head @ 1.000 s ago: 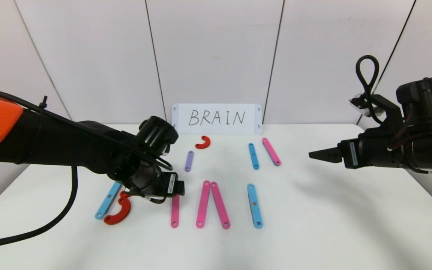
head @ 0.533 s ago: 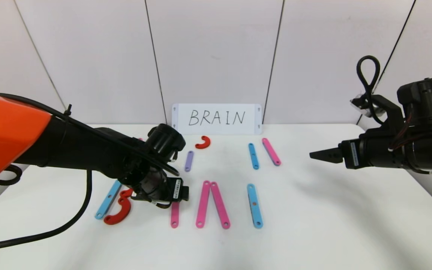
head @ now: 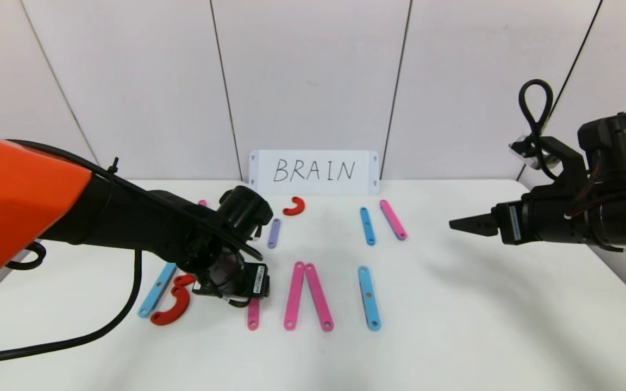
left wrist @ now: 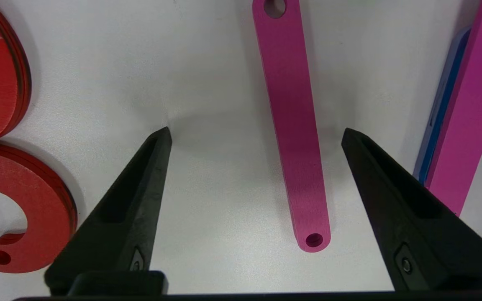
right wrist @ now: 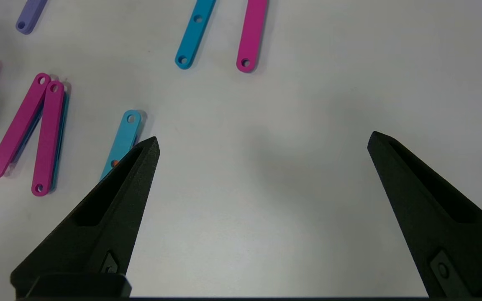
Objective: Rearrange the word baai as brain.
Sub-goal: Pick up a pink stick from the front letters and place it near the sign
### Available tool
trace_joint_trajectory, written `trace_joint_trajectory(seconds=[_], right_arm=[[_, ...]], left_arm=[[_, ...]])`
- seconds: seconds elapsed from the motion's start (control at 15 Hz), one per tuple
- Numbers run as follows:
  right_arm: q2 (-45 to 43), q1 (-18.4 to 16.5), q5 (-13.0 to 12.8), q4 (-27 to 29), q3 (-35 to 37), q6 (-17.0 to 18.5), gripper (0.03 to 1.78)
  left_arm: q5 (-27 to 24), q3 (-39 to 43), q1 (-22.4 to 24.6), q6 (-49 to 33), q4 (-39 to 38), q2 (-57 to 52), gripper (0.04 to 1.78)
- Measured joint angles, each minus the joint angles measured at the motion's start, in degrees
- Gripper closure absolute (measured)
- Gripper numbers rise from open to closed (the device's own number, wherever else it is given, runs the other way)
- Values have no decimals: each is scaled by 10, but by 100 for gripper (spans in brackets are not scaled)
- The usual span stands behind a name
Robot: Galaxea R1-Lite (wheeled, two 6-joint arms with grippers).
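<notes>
Left gripper sits low over the word's second letter in the head view, above a pink strip between the red curved pieces and the pink inverted V. The word runs along the near part of the white surface; spare strips lie farther back. The right gripper hangs well above the right side, idle.

In the left wrist view the gripper is spread wide astride the pink strip, not touching it. Centring over the strip before closing seems wise: one finger stands near the neighbouring pink strip.

In the right wrist view the gripper is open over bare surface.
</notes>
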Motion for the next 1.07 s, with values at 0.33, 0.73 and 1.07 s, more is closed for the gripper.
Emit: trace_joint_trajectory(seconds=[0.33, 0.73, 1.07], right_arm=[[0, 0, 0, 0, 1, 0, 7], [-1, 1, 0, 0, 2, -1, 7], [-1, 1, 0, 0, 2, -1, 7]], left_arm=[[0, -1, 0, 0, -1, 4, 131], [0, -1, -2, 0, 1, 0, 154], [2, -49, -1, 17, 2, -16, 154]])
